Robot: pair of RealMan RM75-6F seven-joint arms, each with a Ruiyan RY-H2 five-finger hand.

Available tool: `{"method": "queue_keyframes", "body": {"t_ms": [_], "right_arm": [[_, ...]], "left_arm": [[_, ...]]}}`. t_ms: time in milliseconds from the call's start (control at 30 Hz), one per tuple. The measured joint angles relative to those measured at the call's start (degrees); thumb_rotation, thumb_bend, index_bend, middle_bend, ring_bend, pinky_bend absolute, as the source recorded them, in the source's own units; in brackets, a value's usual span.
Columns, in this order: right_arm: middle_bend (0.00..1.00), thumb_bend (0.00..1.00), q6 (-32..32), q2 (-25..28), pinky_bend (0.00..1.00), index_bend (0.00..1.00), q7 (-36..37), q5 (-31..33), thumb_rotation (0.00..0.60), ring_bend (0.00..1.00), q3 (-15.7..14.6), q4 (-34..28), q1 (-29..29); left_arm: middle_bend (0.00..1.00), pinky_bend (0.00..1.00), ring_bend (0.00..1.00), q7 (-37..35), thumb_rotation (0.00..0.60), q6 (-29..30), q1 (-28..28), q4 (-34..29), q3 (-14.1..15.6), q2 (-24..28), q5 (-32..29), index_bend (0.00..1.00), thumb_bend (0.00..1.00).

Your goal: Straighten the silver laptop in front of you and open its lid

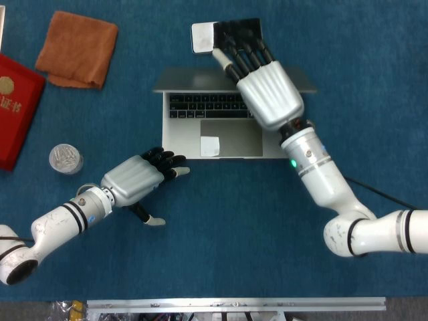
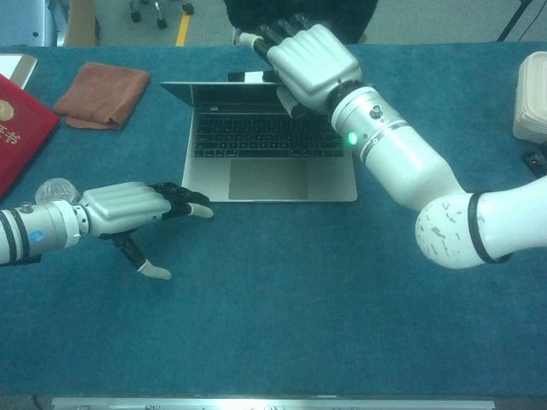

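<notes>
You had the laptop (image 1: pixel 221 127) square on the worktop (image 1: pixel 267 221), lid up under your right hand (image 1: pixel 267 93), fingers over its top edge. It looked rigid, heavy-based (hinge delicate). Left hand (image 1: pixel 134 177) held nothing, fingers spread.

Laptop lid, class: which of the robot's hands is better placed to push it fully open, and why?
The right hand: its fingers already reach over the top edge of the laptop lid. The left hand sits low by the base's front-left corner.
</notes>
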Motion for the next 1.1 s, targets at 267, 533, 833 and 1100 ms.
{"method": "queue_keyframes", "body": {"t_ms": [267, 533, 833, 1100], "right_arm": [[0.05, 0.54, 0.0, 1.1, 0.05, 0.0, 0.1, 1.8, 0.6, 0.0, 2.3, 2.0, 1.3], [0.05, 0.54, -0.2, 1.5, 0.05, 0.0, 0.2, 4.2, 0.6, 0.0, 4.7, 5.7, 2.8], [0.05, 0.54, -0.5, 1.9, 0.05, 0.0, 0.6, 6.9, 0.6, 0.0, 6.7, 10.0, 4.4], [0.05, 0.54, -0.9, 1.8, 0.05, 0.0, 1.4, 9.1, 0.6, 0.0, 7.7, 14.6, 5.4]], "left_arm": [[0.0, 0.01, 0.0, 0.5, 0.349, 0.1, 0.0, -0.6, 0.0, 0.3, -0.4, 0.0, 0.14], [0.0, 0.01, 0.0, 1.5, 0.352, 0.2, 0.0, -1.2, 0.0, 0.6, -0.9, 0.0, 0.14], [0.0, 0.01, 0.0, 2.1, 0.351, 0.1, 0.1, -1.4, 0.0, 0.7, -1.6, 0.0, 0.14], [0.0, 0.01, 0.0, 2.6, 0.351, 0.1, 0.1, -1.6, 0.0, 0.6, -1.7, 0.0, 0.14]]}}
